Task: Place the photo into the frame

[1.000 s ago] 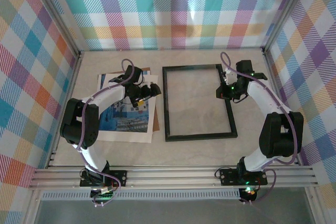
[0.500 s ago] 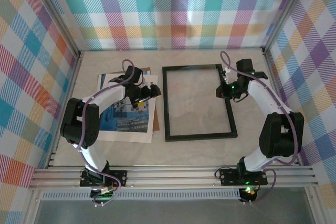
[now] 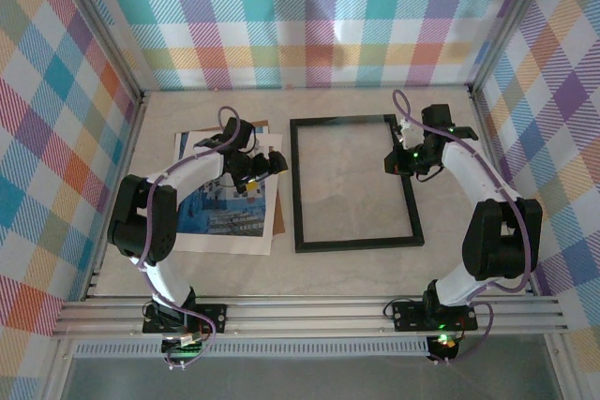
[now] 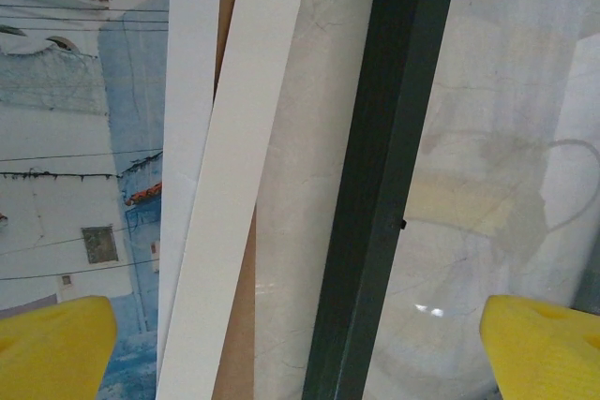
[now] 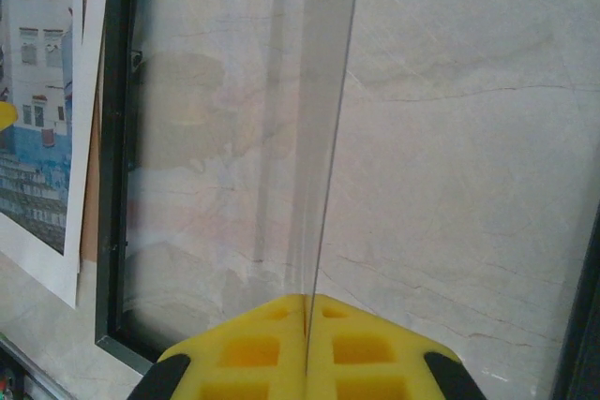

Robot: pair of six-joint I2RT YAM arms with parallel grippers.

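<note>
Left pincer (image 4: pixel 300 348): spread wide with nothing in it, its yellow pads (image 4: pixel 52 344) straddling the frame's left rail and the edge of the paper stack.
Right pincer (image 5: pixel 305 316): closed tight on the edge of a clear pane (image 5: pixel 323 138), which ran edge-on away from the wrist camera, over the frame's right side.
Photo (image 3: pixel 225 213): flat on the bench (image 3: pixel 328 278), left of the frame and outside it, picture side up.
Frame (image 3: pixel 356 244): flat mid-bench, portrait, bare bench showing through.
White mat (image 4: pixel 234 185): a slanted strip between photo and frame.
Brown board (image 4: pixel 234 362): peeked out beneath the mat.
</note>
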